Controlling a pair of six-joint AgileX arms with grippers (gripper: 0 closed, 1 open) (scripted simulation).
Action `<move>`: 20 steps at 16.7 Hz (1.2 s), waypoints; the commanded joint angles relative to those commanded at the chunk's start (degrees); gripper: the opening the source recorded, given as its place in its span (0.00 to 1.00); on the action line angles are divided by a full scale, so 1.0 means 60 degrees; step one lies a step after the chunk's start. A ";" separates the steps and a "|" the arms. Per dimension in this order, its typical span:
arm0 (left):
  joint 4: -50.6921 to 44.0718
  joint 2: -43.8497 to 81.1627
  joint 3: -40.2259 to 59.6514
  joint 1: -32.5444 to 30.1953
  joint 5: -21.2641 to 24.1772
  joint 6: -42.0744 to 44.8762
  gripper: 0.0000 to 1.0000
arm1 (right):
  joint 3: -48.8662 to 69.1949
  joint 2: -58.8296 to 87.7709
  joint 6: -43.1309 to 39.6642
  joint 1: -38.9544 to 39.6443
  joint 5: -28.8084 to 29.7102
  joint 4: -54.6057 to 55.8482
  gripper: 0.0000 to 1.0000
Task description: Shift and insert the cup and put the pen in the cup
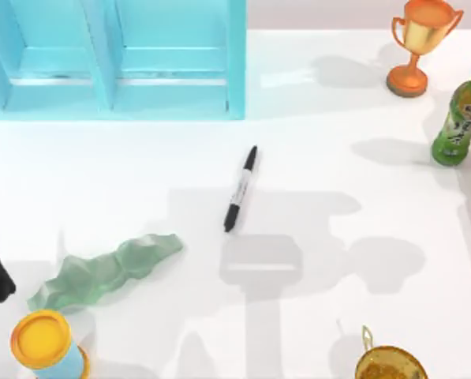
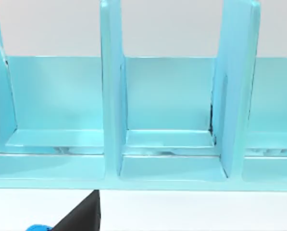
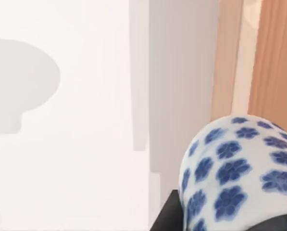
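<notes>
Right now the right pincer [image 3: 230, 221] seems clamped on the cup [image 3: 239, 168], off the bench [image 1: 338, 174]; pen [image 1: 241, 189] lies mid-bench. Risk: round cup could slip w/ a loose grip. Left pincer: can't tell.

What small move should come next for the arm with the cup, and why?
Probably the right arm should carry the cup, close against its wrist camera, down toward the bare table near the pen. The pen lies flat there, untouched, with no cup beside it to receive it.
</notes>
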 joint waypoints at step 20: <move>0.0000 0.0000 0.0000 0.0000 0.0000 0.0000 1.00 | 0.0125 0.3050 0.4320 0.4264 0.0029 0.3129 0.00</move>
